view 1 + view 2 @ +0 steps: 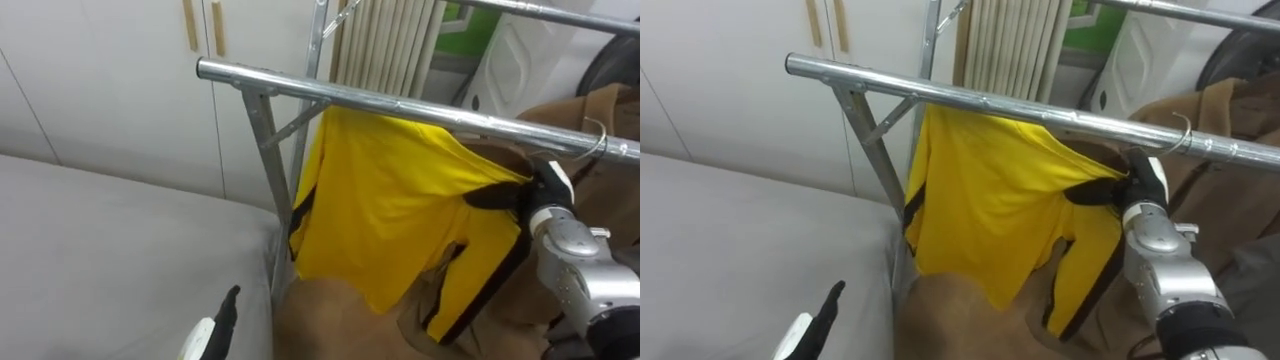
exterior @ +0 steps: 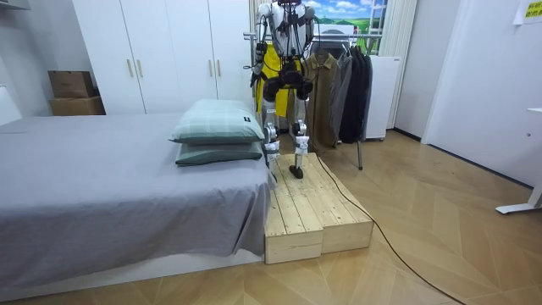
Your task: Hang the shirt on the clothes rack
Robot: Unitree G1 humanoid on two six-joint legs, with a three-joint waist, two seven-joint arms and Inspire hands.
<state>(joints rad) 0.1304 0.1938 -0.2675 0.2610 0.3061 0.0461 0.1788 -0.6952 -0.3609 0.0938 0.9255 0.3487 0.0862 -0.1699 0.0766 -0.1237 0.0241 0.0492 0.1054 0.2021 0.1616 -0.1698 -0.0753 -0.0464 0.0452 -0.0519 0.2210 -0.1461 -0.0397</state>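
Left eye view has the yellow top [image 1: 400, 200] hung, its hanger hook [image 1: 597, 140] over the steel rail [image 1: 400, 103] at 2 o'clock, right hand [image 1: 548, 195] clasping its yellow collar at 3 o'clock, so letting go likely remains, with left hand [image 1: 215, 330] straight-fingered at 7 o'clock.

The right arm reached up from the lower right, its silver forearm angled upward and the wrist in line with it. The right hand [image 1: 545, 195] had dark fingers curled on the collar of the yellow shirt [image 1: 400, 190]. The left hand [image 1: 218, 322] sat low, visible fingers straight, holding nothing.
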